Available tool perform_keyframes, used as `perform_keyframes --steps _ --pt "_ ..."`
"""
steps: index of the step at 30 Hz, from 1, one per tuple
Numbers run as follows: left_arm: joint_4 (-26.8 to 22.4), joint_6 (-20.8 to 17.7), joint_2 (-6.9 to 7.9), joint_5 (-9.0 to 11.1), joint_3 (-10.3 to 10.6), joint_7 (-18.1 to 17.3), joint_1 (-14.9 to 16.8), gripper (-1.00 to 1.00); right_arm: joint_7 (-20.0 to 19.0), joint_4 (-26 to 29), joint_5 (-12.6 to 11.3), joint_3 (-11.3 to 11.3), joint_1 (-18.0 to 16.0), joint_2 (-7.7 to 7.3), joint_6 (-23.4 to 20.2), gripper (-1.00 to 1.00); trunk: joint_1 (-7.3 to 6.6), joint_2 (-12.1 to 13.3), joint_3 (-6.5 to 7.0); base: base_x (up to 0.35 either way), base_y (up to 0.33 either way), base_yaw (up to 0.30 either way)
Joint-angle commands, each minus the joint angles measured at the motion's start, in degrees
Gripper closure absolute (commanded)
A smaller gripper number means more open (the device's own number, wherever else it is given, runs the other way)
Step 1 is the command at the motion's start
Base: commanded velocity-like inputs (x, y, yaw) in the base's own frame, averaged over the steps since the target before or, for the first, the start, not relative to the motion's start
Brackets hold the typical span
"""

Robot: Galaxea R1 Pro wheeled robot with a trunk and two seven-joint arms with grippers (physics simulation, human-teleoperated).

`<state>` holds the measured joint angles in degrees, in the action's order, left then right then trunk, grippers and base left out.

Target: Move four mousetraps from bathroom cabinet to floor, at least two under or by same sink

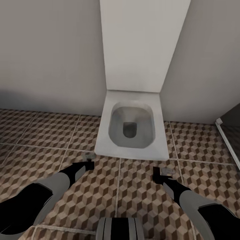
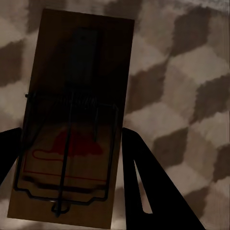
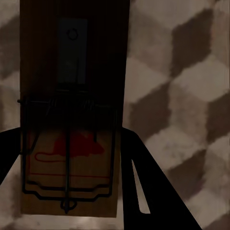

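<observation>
Cube-tiled bathroom floor w/ white toilet, grey wall

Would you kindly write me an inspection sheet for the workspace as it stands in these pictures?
Surface: bathroom floor of cube-patterned brown, beige and white tiles with pale grout lines.
Job's things: one mousetrap between the left gripper's fingers; a second mousetrap between the right gripper's fingers; both are wooden boards with wire parts and a red mouse print, held above the tiles.
Clutter: nothing seen.
Grippers: left gripper shut on its mousetrap; right gripper shut on its mousetrap; both low over the floor in front of the toilet.
Cables: nothing seen.
Surroundings: white toilet with its lid raised against a plain grey wall; a white-edged dark frame at the head view's right.
</observation>
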<state>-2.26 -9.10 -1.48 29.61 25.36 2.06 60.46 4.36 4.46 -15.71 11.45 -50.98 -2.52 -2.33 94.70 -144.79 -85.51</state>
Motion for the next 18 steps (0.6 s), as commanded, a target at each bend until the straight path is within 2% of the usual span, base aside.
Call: perform_keyframes --steps 1,14,18 --pt "-0.12 -0.30 0.00 0.36 0.48 0.22 0.00 1.00 0.12 0.11 -0.73 0.51 0.00 -0.02 -0.22 1.00 0.01 -0.03 -0.26 0.000 0.000 0.000" --pt "-0.12 -0.30 0.07 0.36 0.48 0.22 0.00 1.00 0.12 0.11 -0.73 0.51 -0.04 0.06 -0.22 1.00 0.35 -0.20 -3.14 0.000 0.000 0.000" --pt "-0.12 -0.30 0.07 0.36 0.48 0.22 0.00 1.00 0.12 0.11 -0.73 0.51 -0.06 0.06 -0.22 1.00 0.35 -0.20 -3.14 0.000 0.000 0.000"
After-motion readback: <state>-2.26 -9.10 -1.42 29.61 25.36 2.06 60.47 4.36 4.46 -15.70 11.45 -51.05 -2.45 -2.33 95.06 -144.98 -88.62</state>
